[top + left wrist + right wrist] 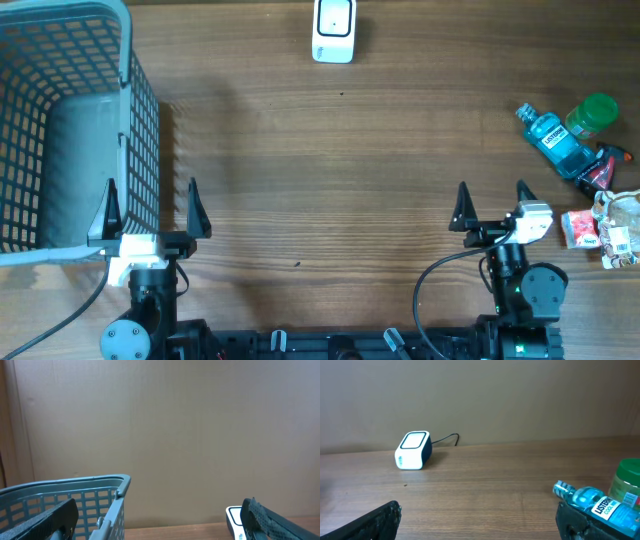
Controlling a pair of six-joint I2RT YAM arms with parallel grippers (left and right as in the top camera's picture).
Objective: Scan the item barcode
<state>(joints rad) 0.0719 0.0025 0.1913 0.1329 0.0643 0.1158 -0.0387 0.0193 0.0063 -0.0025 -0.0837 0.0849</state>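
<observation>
The white barcode scanner [333, 30] stands at the table's far edge, centre; the right wrist view shows the scanner [412, 450] with its cable. The items lie in a cluster at the right: a blue mouthwash bottle [555, 140], a green-capped jar [592, 113], a pink packet [580, 228] and a clear bag [620, 238]. My right gripper [492, 187] stands open and empty at the near edge, left of the packet, with the mouthwash bottle [592, 502] just beyond its right finger. My left gripper [152, 185] is open and empty, straddling the basket's right wall.
A grey plastic basket [125, 60] fills the far-left corner, and its wall [85, 495] rises between my left fingers. A dark red-and-black item [603, 165] lies beside the mouthwash bottle. Bare wood spans the middle between the arms and the scanner.
</observation>
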